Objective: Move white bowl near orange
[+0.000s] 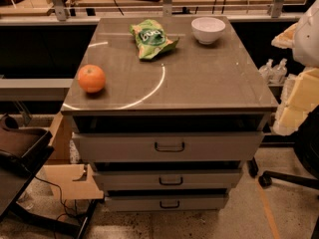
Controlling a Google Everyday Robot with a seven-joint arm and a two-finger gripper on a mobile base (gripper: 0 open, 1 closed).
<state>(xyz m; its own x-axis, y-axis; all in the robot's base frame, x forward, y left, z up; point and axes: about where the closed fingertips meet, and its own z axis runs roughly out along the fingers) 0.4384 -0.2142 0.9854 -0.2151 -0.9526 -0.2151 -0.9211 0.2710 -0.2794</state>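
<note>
The white bowl stands upright at the back right of the cabinet top. The orange sits at the front left of the same top, far from the bowl. My gripper shows as a pale, blurred shape at the right edge of the view. It is off the cabinet's right side, to the right of the bowl and nearer the front, and touches nothing on the top. It holds nothing that I can see.
A green snack bag lies at the back middle, between the bowl and the orange. The cabinet has three drawers below. A dark tray is at the lower left and a chair base at the lower right.
</note>
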